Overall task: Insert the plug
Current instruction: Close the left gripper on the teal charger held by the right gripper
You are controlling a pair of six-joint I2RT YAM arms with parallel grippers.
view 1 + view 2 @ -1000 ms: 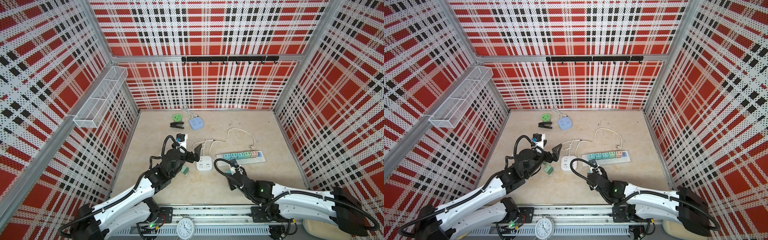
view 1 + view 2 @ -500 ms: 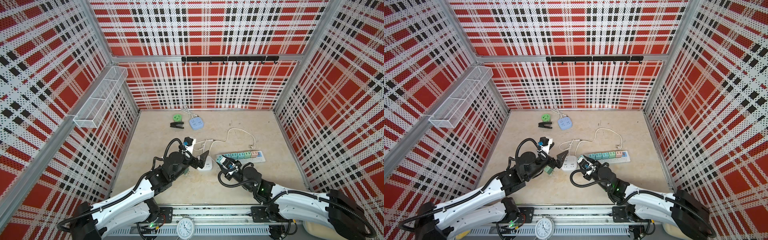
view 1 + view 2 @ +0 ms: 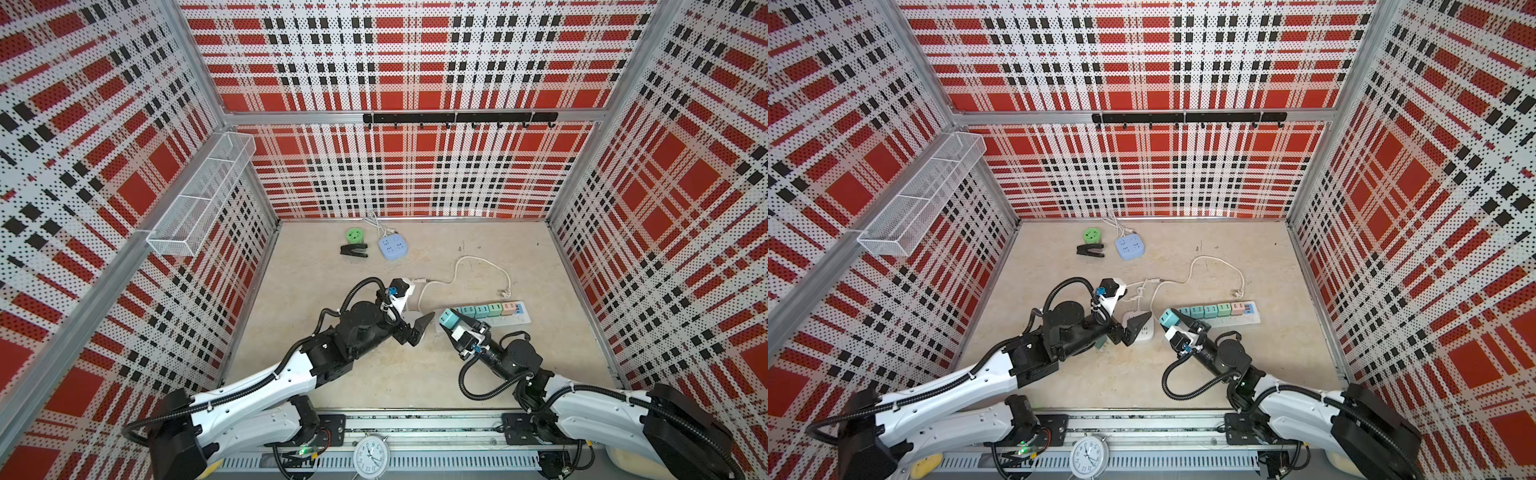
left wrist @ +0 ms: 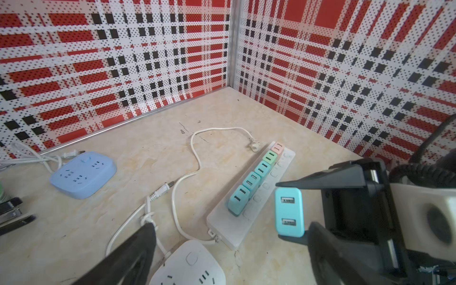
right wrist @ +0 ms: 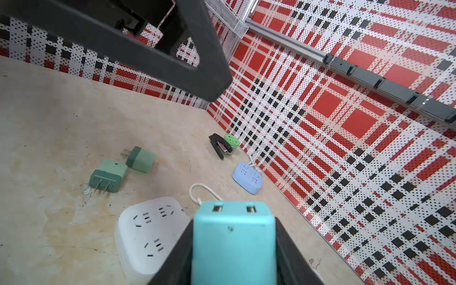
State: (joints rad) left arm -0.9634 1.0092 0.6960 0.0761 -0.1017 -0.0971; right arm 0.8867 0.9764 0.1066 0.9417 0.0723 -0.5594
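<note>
Teal USB charger point(image 5: 233, 237) | right gripper point(image 3: 454, 325) clamped on it, just off free end of power strip point(image 4: 267, 185) | left gripper point(image 3: 420, 330) wide open, empty, right next to it

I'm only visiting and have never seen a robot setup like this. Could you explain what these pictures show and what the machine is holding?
You see two robot arms mounted at the near edge of a table. Two pictures look down on the whole scene from above. The other two come from small cameras on the arms' wrists, looking along each claw. The right claw is shut on a teal charger, held above the table beside a white socket block. The left claw is open and empty. On the table lie a long power strip with a row of coloured chargers plugged in, a blue socket block, a loose white cord, two green plugs, a round green adapter and a black stapler-like thing.
</note>
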